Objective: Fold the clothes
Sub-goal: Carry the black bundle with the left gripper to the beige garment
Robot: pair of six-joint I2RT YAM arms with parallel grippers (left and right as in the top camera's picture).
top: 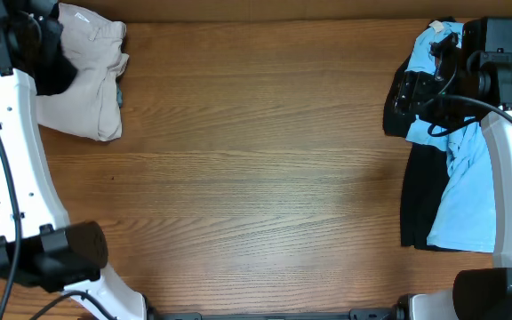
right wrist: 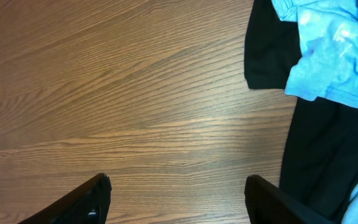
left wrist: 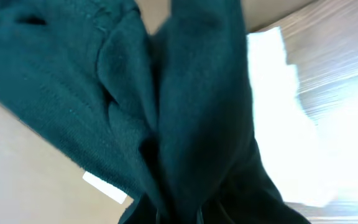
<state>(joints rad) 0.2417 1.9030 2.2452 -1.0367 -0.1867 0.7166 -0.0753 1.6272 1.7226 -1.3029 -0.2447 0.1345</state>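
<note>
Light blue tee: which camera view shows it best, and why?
Overhead. The light blue tee lies there at nearly full length over a black garment, partly under the right arm. Right wrist shows only one crumpled portion; left wrist shows none, mostly dark cloth.

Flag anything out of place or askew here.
The light blue tee lies crumpled, half over a black garment at the right edge of the table. Dark fabric bunches right against the left wrist camera, filling most of its view.
</note>
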